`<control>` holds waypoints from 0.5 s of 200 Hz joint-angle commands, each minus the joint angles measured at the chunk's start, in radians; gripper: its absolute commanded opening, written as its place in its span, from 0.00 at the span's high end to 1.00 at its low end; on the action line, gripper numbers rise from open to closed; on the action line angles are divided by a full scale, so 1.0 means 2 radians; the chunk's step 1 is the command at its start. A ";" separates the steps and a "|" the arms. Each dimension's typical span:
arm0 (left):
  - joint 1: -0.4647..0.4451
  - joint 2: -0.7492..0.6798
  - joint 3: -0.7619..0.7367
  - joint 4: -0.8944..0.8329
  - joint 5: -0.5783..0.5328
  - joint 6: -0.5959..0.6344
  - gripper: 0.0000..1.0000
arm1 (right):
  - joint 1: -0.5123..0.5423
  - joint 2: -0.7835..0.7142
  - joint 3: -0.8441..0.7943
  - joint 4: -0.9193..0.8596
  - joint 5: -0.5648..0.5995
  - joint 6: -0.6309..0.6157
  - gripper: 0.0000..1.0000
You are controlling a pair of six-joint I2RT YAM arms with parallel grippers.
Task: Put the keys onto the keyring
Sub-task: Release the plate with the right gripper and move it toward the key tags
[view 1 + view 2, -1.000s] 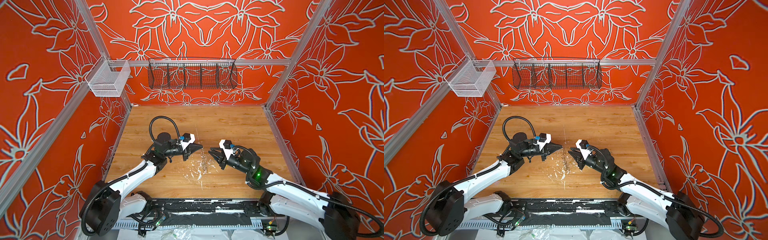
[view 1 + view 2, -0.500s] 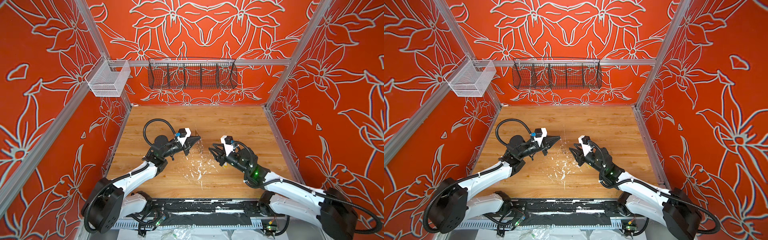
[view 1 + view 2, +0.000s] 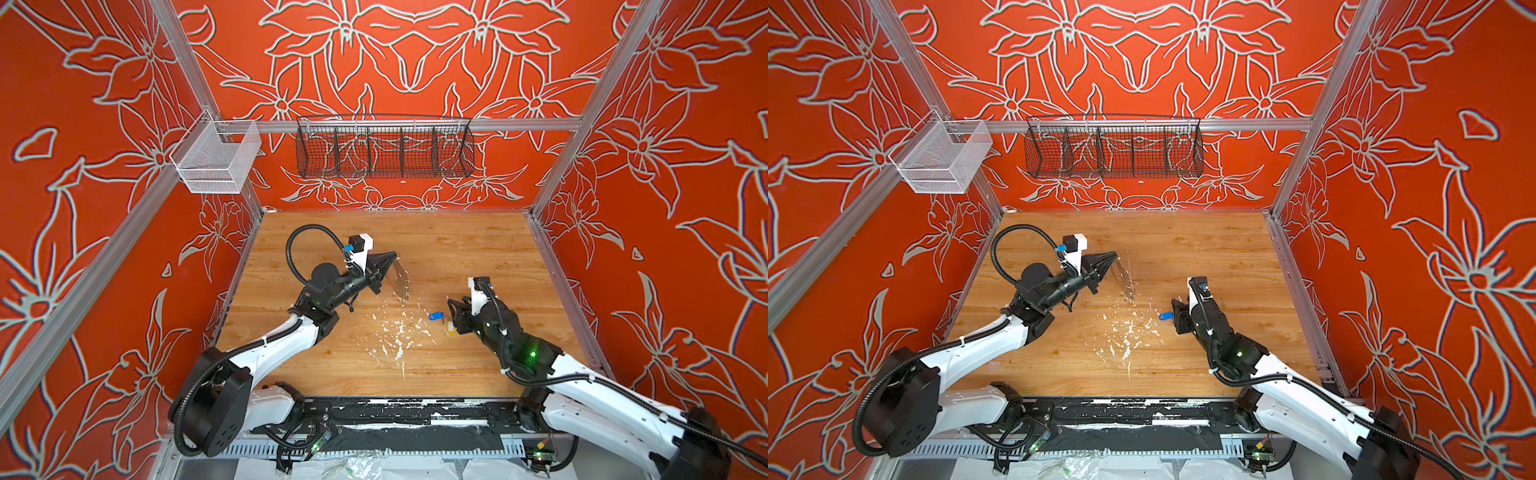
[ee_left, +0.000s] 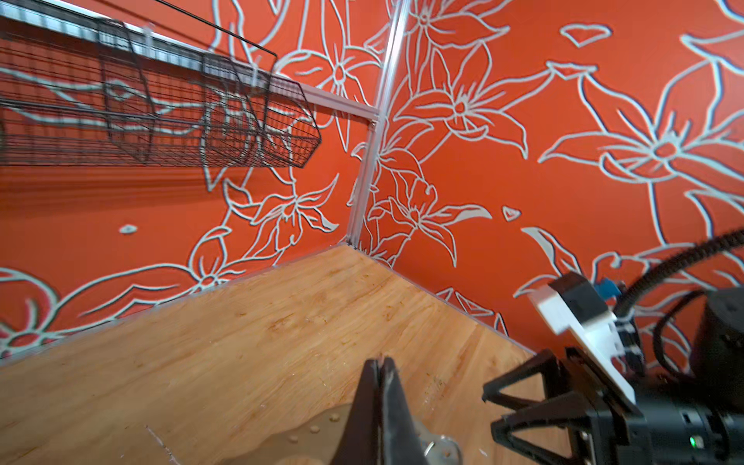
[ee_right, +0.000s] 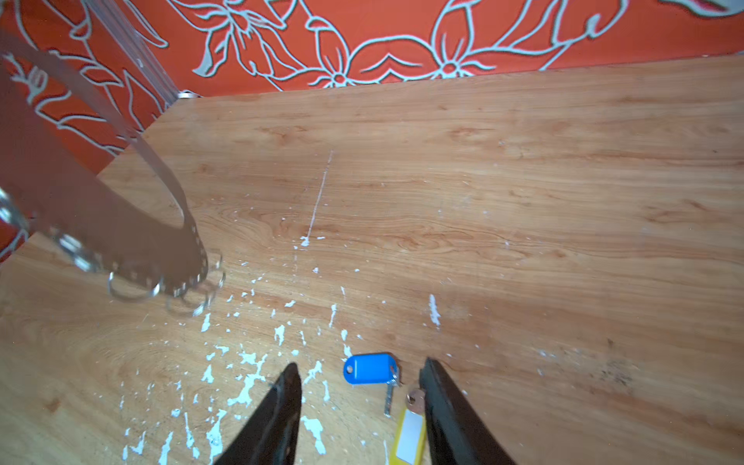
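My left gripper [image 3: 392, 256] [image 3: 1113, 256] is shut on the keyring [image 3: 401, 277] [image 3: 1126, 277], a flat grey-brown ring that hangs tilted above the table with small metal split rings on its rim. In the left wrist view the shut jaws [image 4: 378, 363] pinch the keyring [image 4: 314, 435]. The keys lie on the table to the right: a blue tag [image 3: 435, 316] [image 5: 368, 368] and a yellow tag [image 3: 451, 329] [image 5: 408, 437]. My right gripper [image 3: 453, 314] [image 5: 360, 364] stands open just over them, with the blue tag between its fingers and the yellow tag against one finger.
White flecks [image 3: 395, 332] are scattered over the middle of the wooden table [image 3: 478, 249]. A black wire basket [image 3: 384, 149] hangs on the back wall and a white mesh basket [image 3: 216, 160] on the left rail. Red walls close in three sides.
My left gripper has carried the keyring toward the back of the table. My right gripper has shifted right and nearer, and its jaws have widened; the two keys now show on the table.
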 commanded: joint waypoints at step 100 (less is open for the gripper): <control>-0.004 -0.018 0.068 -0.126 -0.036 -0.053 1.00 | -0.002 0.078 0.007 -0.118 0.105 0.131 0.51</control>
